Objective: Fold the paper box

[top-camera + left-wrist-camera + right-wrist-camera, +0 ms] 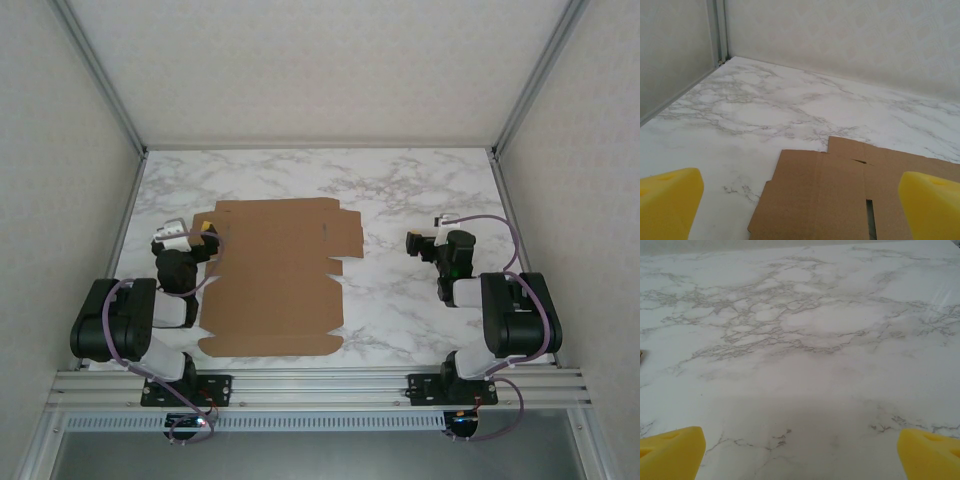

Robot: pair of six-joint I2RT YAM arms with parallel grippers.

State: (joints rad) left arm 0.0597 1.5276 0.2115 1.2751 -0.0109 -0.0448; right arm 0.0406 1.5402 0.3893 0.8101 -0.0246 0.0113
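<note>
Sheet of brown die-cut cardboard, the paper box [275, 275], lies flat on the white marble table [400, 190], long axis near-to-far. Left gripper [203, 236], spread empty, is at its far-left corner; right gripper [416, 243], equally spread, stands well apart.

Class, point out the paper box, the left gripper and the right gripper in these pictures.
paper box [275, 285], top external view, middle of the flat brown sheet.
left gripper [800, 205], left wrist view, midway between its yellow fingertips.
right gripper [800, 447], right wrist view, midway between its yellow fingertips.
</note>
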